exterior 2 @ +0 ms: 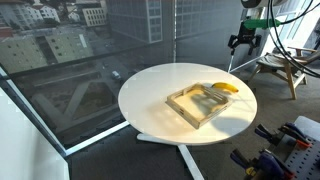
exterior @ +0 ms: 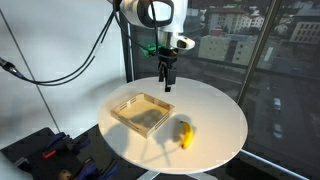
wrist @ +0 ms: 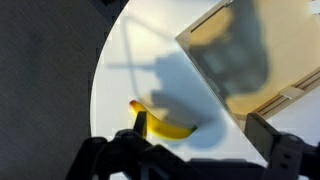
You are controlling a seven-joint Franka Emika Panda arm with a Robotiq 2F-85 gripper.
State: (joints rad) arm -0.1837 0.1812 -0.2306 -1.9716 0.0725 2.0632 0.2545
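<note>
The arm [exterior: 150, 12] carries the jaws high over the round white counter [exterior: 215, 105], near the banana. They hang well clear of everything on it, pointing straight down. The jaws stand apart and empty: the wrist view shows both dark fingers [wrist: 110, 160] at the bottom edge with nothing held between them. From that height the wrist camera takes in both things below at once, which we judge is the reason for the raised, open pose.

The banana [exterior: 185, 134] lies on its side on the bare counter, the way a curved fruit settles when nothing props it. It is outside the shallow wooden tray [exterior: 127, 100] and just beside one of its corners. It does not touch the tray wall. In the wrist view the banana [wrist: 160, 125] sits almost under the jaws, partly in their shadow, with the tray [wrist: 290, 95] off to one side.

The tray rests flat near the middle of the counter [exterior 2: 150, 95] with its open side up. Nothing shows inside it in either exterior view.
</note>
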